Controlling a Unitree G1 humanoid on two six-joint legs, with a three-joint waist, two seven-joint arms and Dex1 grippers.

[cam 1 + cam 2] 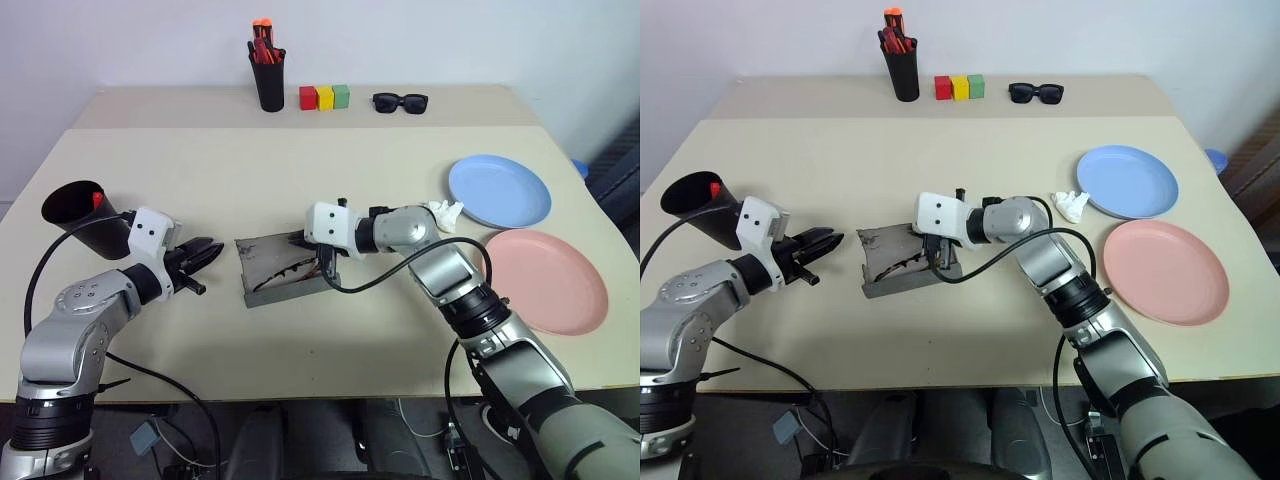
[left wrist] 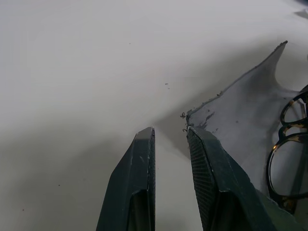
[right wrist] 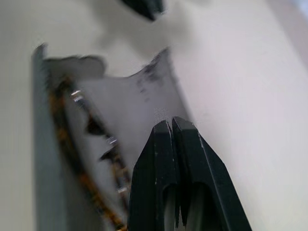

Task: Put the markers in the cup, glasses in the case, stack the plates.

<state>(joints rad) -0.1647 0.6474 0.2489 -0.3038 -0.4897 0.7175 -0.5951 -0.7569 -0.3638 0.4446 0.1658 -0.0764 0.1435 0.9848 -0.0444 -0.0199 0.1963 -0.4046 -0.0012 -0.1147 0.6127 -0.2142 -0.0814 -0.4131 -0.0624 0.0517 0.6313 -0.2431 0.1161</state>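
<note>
From the left eye, one grey case (image 1: 282, 268) lies open mid-desk with the glasses (image 1: 300, 266) already resting inside. The right end effector (image 1: 326, 268) hovers at the case's far-right edge, fingers pressed together and holding nothing. The left end effector (image 1: 205, 254) waits just beside the case's other end, slightly parted and empty. One black cup (image 1: 82, 215) sits tilted at the desk's (image 1: 300, 170) left edge, something red-orange showing inside. Two plates lie side by side on the right: the blue plate (image 1: 499, 190) and the pink plate (image 1: 547, 280).

The right eye adds one pen holder (image 1: 903, 62), three coloured blocks (image 1: 959, 87), one pair of sunglasses (image 1: 1036, 93) and one crumpled tissue (image 1: 1071, 205).

The left wrist shows the case's scuffed inner shell, the tortoiseshell rims at its side.

The right wrist shows shut fingertips over the lid. The case looks rigid and hinged, best pushed closed by the lid; the glasses seem light and fragile.
</note>
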